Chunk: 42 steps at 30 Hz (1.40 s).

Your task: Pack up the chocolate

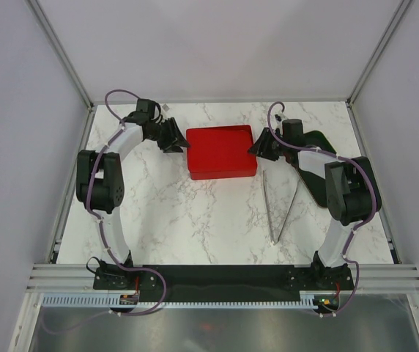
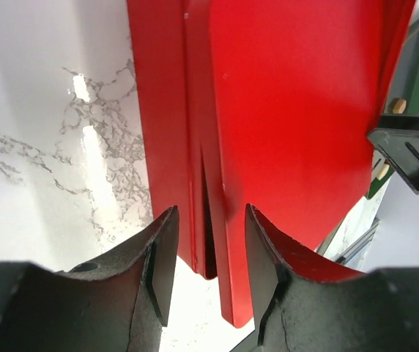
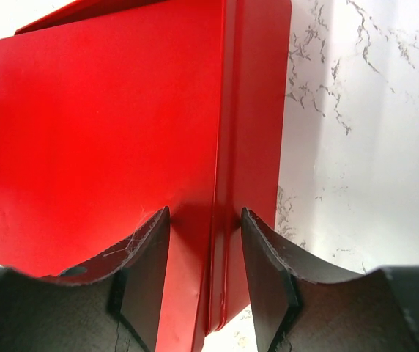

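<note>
1. As the overhead view shows, a flat red rectangular box with rounded corners (image 1: 220,152) lies not fully closed on the white, grey-veined marble table (image 1: 195,213), its lid askew, with a gap at the back edge toward the right.
2. No chocolate shows in any view. The lid hides the inside of the box, so where the pieces lie and how they look cannot be told.
3. The left gripper (image 1: 174,138) stands at the box's left end. In its wrist view the black fingers (image 2: 162,257) are partly apart, astride the end of the box where lid and base meet at a dark seam. A strip of table shows between one finger and the red wall, so the jaws do not clamp it.
4. The right gripper (image 1: 259,147) stands at the box's right end, jaws likewise partly apart, with the red end wall filling the gap. Whether the pads press on it cannot be told.
5. Long thin metal tongs (image 1: 279,209) lie on the table near the box's right front corner, apart from it, with the joined end toward the near edge.
</note>
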{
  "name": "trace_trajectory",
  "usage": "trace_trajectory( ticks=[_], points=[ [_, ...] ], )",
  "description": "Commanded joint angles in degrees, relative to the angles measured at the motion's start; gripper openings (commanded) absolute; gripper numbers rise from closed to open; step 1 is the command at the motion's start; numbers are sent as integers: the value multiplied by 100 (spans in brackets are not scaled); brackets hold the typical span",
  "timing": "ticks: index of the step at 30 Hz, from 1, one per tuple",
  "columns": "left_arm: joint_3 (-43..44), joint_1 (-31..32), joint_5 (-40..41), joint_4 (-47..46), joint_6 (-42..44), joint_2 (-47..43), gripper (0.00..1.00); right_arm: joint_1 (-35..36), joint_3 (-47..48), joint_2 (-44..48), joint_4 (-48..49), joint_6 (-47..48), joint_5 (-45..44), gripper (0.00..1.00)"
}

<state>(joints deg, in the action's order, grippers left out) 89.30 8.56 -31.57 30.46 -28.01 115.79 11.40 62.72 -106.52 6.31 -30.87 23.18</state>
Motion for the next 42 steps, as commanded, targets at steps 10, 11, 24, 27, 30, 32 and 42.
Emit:
trace_trajectory(
  ticks=[10, 11, 24, 27, 30, 32, 42],
  points=[
    [-17, -38, -376, -75, 287, 120, 40, -6, 302, 307, -182, 108, 90, 52],
    [-44, -38, -367, -84, 296, 137, 39, -6, 302, 316, -200, 125, 90, 51],
    [18, -65, -288, -101, 217, 392, 16, -15, 469, 360, -226, 125, 178, 59],
    [61, -65, -288, -93, 217, 418, 15, -15, 504, 307, -217, 117, 222, 55],
    [132, -65, -314, -93, 191, 462, 15, -15, 548, 229, -209, 108, 257, 52],
    [210, -65, -341, -93, 182, 506, 15, -15, 566, 193, -217, 117, 249, 50],
    [334, -56, -393, -101, 129, 629, 15, -15, 557, 61, -77, 125, 406, 44]
  ],
)
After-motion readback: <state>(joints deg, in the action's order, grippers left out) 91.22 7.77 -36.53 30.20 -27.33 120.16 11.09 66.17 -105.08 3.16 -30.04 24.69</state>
